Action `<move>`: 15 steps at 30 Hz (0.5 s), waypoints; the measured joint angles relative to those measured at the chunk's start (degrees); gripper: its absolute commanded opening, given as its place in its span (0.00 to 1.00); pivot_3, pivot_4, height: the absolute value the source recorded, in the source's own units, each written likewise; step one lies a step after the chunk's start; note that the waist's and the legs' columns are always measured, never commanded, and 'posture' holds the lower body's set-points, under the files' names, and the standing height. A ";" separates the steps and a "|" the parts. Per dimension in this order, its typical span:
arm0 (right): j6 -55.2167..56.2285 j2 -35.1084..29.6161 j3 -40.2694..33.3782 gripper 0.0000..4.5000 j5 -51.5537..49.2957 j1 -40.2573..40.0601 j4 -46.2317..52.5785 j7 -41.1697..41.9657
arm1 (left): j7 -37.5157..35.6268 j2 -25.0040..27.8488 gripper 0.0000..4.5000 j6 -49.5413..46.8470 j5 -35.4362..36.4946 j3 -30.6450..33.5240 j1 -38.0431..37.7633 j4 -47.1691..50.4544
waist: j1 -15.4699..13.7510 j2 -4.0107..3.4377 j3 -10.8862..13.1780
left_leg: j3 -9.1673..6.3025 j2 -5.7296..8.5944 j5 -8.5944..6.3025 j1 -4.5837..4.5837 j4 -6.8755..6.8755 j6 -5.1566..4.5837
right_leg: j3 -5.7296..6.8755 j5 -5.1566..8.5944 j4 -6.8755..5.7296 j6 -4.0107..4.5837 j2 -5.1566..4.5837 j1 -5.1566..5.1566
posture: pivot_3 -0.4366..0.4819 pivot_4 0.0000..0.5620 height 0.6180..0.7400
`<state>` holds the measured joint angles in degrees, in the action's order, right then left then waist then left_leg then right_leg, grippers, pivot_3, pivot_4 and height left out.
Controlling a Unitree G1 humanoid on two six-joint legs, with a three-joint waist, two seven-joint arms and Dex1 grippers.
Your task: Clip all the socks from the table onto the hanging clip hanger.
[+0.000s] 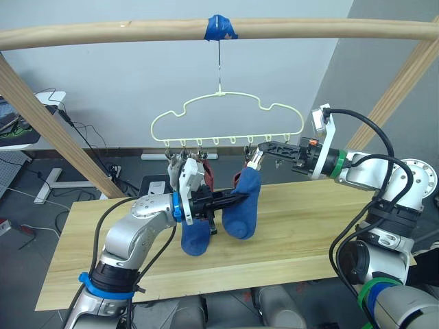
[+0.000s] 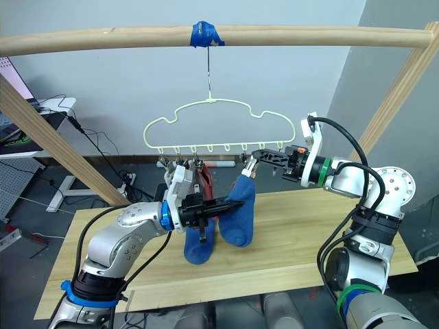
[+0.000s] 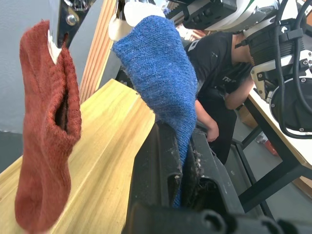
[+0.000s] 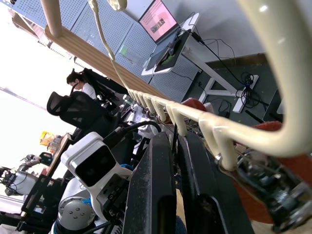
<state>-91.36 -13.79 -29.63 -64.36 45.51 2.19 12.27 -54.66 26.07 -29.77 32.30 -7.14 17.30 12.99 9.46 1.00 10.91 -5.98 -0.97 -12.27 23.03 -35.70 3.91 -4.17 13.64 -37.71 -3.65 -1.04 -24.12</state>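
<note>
A: Socks first, where are they?
B: 2 blue socks (image 1: 241, 205) and 1 rust-red sock (image 3: 46, 131) hang from clips on the clip hanger (image 1: 226, 120), above the bench (image 1: 309, 226).
A: Left hand (image 1: 236, 199)?
B: Clamped on the nearer blue sock.
A: Right hand (image 1: 259, 152)?
B: Pinched shut on a clip (image 1: 254, 159) at that sock's top.

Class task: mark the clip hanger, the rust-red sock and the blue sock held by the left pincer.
clip hanger (image 1: 226, 98), left eye view, top of the wire outline.
rust-red sock (image 3: 46, 141), left wrist view, middle of its body.
blue sock (image 1: 241, 209), left eye view, lower body.
</note>
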 measured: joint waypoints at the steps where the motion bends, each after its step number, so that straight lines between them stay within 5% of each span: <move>1: 0.00 0.00 0.01 0.00 -0.02 0.00 0.00 0.00 | 0.08 -0.02 0.01 0.00 -0.09 0.00 -0.03 -0.08 | -0.02 0.00 0.00 | 0.00 0.00 0.00 0.00 0.00 0.00 | 0.00 0.00 0.00 0.00 0.00 0.00 | 0.32 0.26 1.00; 15: -0.16 0.04 0.03 0.00 -1.64 -0.01 0.02 -0.30 | 0.05 -1.11 0.01 1.38 -1.95 -0.42 0.98 -1.95 | 0.00 0.00 0.00 | 0.00 0.00 0.00 0.01 -0.01 0.00 | 0.00 0.00 0.00 0.00 0.00 0.00 | 0.32 0.26 1.00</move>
<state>-91.52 -13.75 -29.60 -65.99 45.51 2.21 11.97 -54.61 24.95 -28.39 30.35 -7.56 18.27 11.04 9.46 1.00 10.91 -5.97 -0.97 -12.27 23.04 -35.71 3.92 -4.18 13.64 -37.71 -3.65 -1.04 -24.11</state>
